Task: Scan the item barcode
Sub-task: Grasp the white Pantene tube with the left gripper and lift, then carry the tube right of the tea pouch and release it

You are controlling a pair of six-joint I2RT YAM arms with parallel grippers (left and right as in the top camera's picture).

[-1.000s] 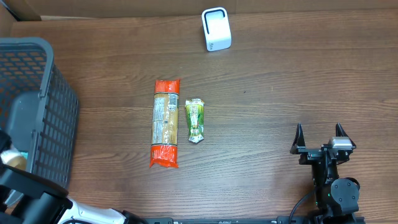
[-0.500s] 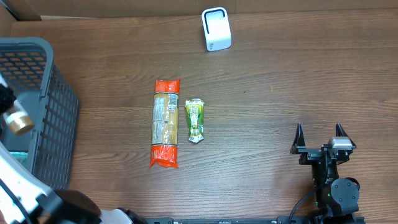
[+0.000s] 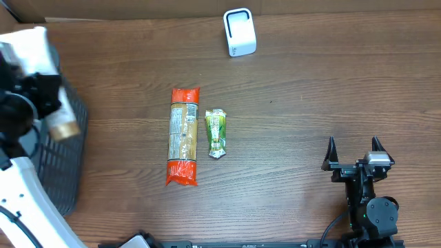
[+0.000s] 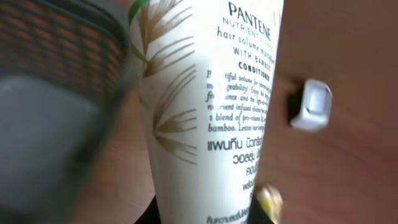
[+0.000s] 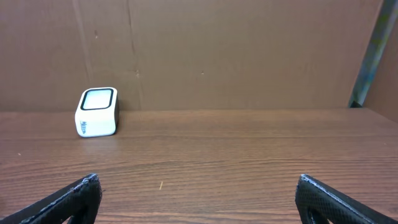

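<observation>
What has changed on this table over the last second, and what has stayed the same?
The left gripper, shut on the Pantene conditioner tube, raised it from the grey basket and swung it toward the table's far side. The pasta packet, green sachet, white scanner and open right gripper stayed put.

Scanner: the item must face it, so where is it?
In the overhead view the white scanner stands near the table's far edge, just right of centre, beyond the pasta packet and the green packet.
</observation>
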